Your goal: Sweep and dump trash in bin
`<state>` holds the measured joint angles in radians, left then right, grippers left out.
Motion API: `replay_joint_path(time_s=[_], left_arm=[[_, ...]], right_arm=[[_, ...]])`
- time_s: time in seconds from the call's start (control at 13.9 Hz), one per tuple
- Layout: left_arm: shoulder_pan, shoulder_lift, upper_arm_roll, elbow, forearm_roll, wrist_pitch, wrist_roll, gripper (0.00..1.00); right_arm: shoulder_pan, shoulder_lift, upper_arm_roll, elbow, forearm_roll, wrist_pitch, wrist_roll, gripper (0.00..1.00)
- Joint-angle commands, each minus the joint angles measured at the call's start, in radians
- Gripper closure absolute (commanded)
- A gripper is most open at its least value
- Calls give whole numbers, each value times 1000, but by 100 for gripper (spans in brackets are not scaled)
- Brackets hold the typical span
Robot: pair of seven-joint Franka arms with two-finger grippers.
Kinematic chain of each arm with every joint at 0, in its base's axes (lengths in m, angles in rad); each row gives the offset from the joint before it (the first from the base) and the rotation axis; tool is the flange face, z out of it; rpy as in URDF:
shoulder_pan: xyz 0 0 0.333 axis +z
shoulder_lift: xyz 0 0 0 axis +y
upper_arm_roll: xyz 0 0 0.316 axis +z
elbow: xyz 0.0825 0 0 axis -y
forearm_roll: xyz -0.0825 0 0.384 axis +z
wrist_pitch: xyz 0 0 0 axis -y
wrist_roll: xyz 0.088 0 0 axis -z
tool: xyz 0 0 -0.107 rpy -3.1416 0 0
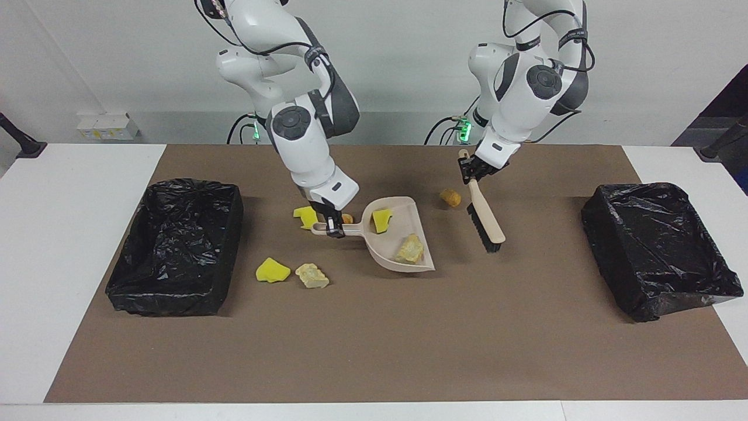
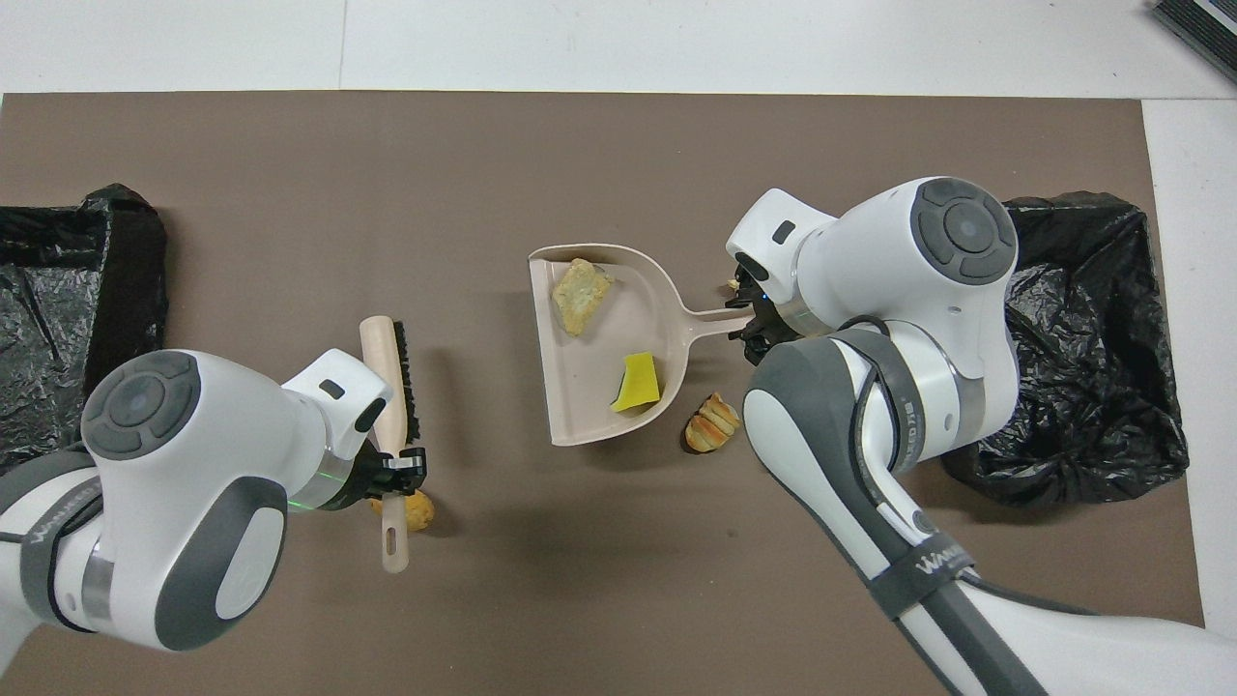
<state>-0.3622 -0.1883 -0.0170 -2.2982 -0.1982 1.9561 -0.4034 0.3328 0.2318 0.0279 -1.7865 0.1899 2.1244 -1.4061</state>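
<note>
Okay, I see my right gripper [image 1: 335,228] clamped on the beige plastic dustpan [image 1: 403,248] handle; a yellow sponge chunk [image 1: 381,220] and pale crumbly lump [image 1: 409,249] lie in it. Beside the dustpan my left gripper [image 1: 472,173] grips the beige black-bristled brush [image 1: 486,222], a golden-brown piece [image 1: 450,197] near it.

Littered mat [image 1: 374,339] between bins [image 1: 175,245]

- right gripper [image 1: 334,228] clamps dustpan [image 1: 403,252] handle; yellow chunk [image 1: 381,220], beige lump [image 1: 409,249] inside
- left gripper [image 1: 474,170] grips brush [image 1: 486,218], raised, tilted
- brown piece [image 1: 450,197] on desk [image 1: 374,345] beside brush
</note>
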Motion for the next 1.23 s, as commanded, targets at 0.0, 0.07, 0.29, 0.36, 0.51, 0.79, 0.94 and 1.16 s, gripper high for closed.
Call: replay_joint_path(time_s=[0.0,0.07,0.29,0.36,0.51,0.79,0.94,1.16], left_arm=[[23,-97,-5,-131,14,4,-20,100],[35,-102,-5,-135,14,-9,-97,100],[37,-103,-6,-124,57,-80,-434,100],[35,-105,-6,-122,74,-100,-543,100],[25,-126,-9,-130,74,-155,-664,100],[-69,-189,-15,-231,57,-100,-871,100],[-159,-177,-14,-283,17,1,-836,100],[-188,-105,-15,-280,-64,82,-674,100]], right_arm=[[49,-11,4,-17,8,-11,22,100],[49,0,6,-17,0,-15,22,100],[61,44,7,-24,-1,-6,41,100],[64,50,7,-22,0,-1,45,100],[66,79,9,-24,2,2,36,100],[111,90,7,-27,0,12,53,100],[117,92,7,-53,-1,25,53,100],[121,86,7,-71,-20,42,53,100]])
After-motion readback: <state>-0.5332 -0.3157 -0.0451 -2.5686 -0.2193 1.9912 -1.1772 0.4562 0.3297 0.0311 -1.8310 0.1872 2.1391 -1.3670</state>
